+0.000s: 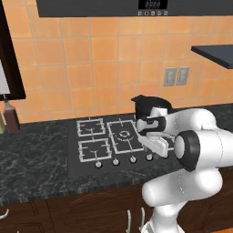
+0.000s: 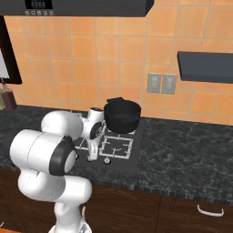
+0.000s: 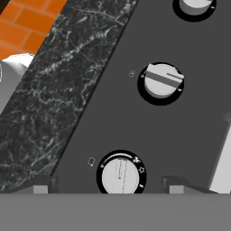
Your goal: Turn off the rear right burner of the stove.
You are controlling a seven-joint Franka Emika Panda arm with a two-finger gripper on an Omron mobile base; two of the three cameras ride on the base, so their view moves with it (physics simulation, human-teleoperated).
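The stove (image 1: 75,136) is a black glass cooktop set in a dark marble counter. A black pot (image 2: 122,116) stands on the rear right burner and hides most of its grate. Silver knobs (image 1: 116,161) run along the stove's front edge. My gripper (image 3: 110,186) points down at this row and is open. Its fingertips (image 3: 43,185) stand on either side of one round knob (image 3: 120,175) without touching it. A second knob (image 3: 161,82) sits farther along the row. From the right base view, the gripper (image 2: 92,155) hangs just left of the front right burner (image 2: 117,146).
The larger middle burner (image 1: 124,135) and two left burners (image 1: 91,126) lie left of my hand. A dark bottle (image 1: 11,116) stands at the far left of the counter. A dark shelf (image 2: 205,66) juts out on the right wall, with wall outlets (image 2: 162,83) beside it.
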